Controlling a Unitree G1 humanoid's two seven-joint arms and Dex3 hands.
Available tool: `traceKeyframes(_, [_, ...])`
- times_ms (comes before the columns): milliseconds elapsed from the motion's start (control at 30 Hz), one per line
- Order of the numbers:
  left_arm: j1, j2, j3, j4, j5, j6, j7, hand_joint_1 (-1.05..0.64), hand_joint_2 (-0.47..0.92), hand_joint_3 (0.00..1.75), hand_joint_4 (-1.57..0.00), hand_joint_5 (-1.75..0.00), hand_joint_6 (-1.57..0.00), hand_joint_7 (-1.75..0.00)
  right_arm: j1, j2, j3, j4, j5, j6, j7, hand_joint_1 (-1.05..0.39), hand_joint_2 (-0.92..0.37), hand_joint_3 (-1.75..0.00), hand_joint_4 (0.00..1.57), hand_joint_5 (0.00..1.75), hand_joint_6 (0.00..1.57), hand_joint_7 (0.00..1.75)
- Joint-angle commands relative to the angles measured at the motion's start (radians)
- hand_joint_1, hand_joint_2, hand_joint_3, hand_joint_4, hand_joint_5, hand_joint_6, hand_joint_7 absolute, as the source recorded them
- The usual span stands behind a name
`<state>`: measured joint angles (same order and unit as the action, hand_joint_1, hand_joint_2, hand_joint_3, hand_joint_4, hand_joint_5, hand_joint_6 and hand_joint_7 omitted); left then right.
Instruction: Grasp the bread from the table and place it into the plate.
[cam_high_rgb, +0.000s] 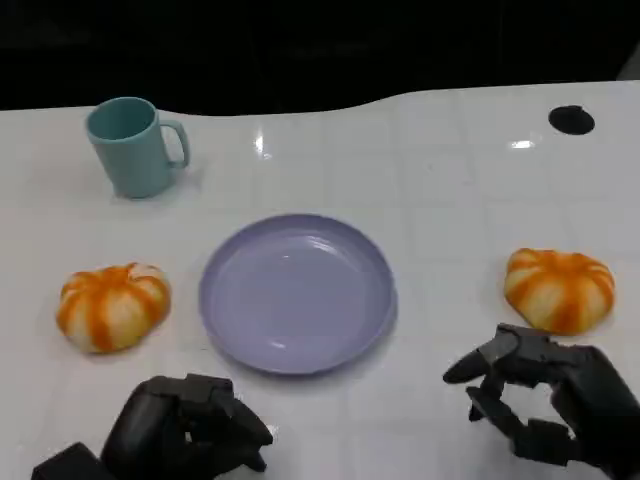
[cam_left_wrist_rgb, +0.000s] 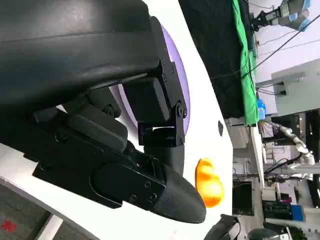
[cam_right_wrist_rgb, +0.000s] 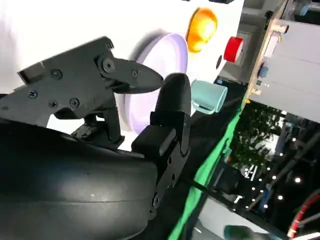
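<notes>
Two orange-and-white striped breads lie on the white table: one (cam_high_rgb: 112, 305) left of the lavender plate (cam_high_rgb: 297, 292), the other (cam_high_rgb: 559, 288) to its right. The plate holds nothing. My left hand (cam_high_rgb: 185, 430) hovers near the front edge, below the plate's left side, with loosely bent fingers and nothing in them. My right hand (cam_high_rgb: 545, 405) sits just in front of the right bread, fingers spread, not touching it. The left wrist view shows the plate (cam_left_wrist_rgb: 181, 90) and the right bread (cam_left_wrist_rgb: 209, 182) beyond my fingers (cam_left_wrist_rgb: 170, 197). The right wrist view shows the plate (cam_right_wrist_rgb: 165, 55) and the left bread (cam_right_wrist_rgb: 201, 27).
A teal mug (cam_high_rgb: 135, 145) stands at the back left, handle to the right, also seen as the mug (cam_right_wrist_rgb: 210, 97) in the right wrist view. A black round spot (cam_high_rgb: 571, 119) marks the table's far right. The table's curved back edge meets a dark background.
</notes>
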<state>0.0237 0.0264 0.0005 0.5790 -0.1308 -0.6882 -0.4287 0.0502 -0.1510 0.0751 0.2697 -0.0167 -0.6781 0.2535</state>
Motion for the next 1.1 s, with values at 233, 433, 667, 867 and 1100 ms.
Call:
traceKeyframes(233, [-0.022, 0.014, 0.014, 0.027, -0.008, 0.005, 0.004, -1.05, 0.91, 0.0, -1.2, -1.02, -1.3, -0.68, -0.08, -0.1, -0.063, -0.038, -0.255, -0.02, -0.149, -0.36, -0.92, -0.16, 0.34, 0.46, 0.5, 0.02])
traceKeyframes(433, [-0.021, 0.011, 0.011, 0.025, -0.005, 0.005, 0.006, -1.05, 0.9, 0.0, -1.19, -1.02, -1.3, -0.68, -0.104, -0.177, -0.096, -0.125, -0.473, 0.041, -0.265, -0.43, -0.92, -0.13, 0.2, 0.37, 0.38, 0.0])
traceKeyframes(667, [-0.016, 0.008, 0.008, 0.021, -0.004, 0.003, 0.007, -1.05, 0.9, 0.0, -1.19, -1.02, -1.3, -0.68, -0.093, -0.245, -0.092, -0.271, -0.695, 0.245, -0.303, -0.53, -0.92, -0.07, 0.11, 0.34, 0.35, 0.0])
traceKeyframes(867, [-0.011, 0.009, 0.007, 0.012, -0.002, 0.01, 0.01, -1.05, 0.9, 0.0, -1.19, -1.02, -1.3, -0.68, -0.093, -0.295, -0.045, -0.363, -0.901, 0.448, -0.264, -0.62, -0.92, -0.09, 0.01, 0.38, 0.28, 0.01])
traceKeyframes(1100, [-0.009, 0.009, 0.008, 0.011, -0.005, 0.005, 0.006, -1.05, 0.91, 0.0, -1.18, -1.01, -1.3, -0.68, -0.13, -0.319, 0.029, -0.355, -1.007, 0.58, -0.233, -0.64, -0.92, -0.04, 0.0, 0.42, 0.3, 0.01])
